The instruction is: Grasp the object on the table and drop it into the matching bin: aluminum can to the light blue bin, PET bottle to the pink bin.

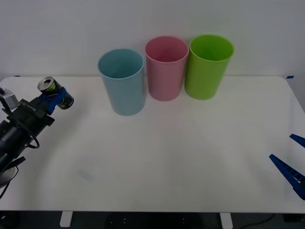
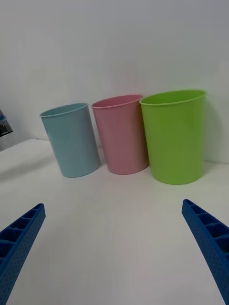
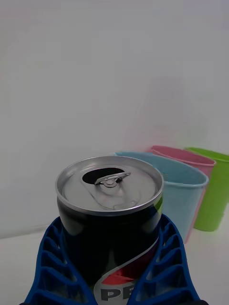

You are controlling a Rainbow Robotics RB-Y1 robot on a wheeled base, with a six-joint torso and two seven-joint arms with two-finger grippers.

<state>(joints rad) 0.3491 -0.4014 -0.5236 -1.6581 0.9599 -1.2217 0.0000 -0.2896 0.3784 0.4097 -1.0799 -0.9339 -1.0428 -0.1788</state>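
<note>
My left gripper [image 1: 56, 99] is shut on the aluminum can [image 1: 53, 91], a small dark can with a silver top, held above the table's [image 1: 157, 162] far left side. In the left wrist view the can [image 3: 109, 224] sits upright between the blue fingers [image 3: 52, 267], its tab opening showing. The light blue bin [image 1: 122, 81] stands at the back, right of the can, with the pink bin [image 1: 166, 67] beside it. My right gripper [image 1: 294, 162] is open at the table's right edge, its fingers [image 2: 19, 243] wide apart facing the light blue bin [image 2: 70, 139] and the pink bin [image 2: 121, 133].
A lime green bin [image 1: 208, 65] stands right of the pink one, the three in a row near the back wall. Blue tape marks the back corners of the white tabletop.
</note>
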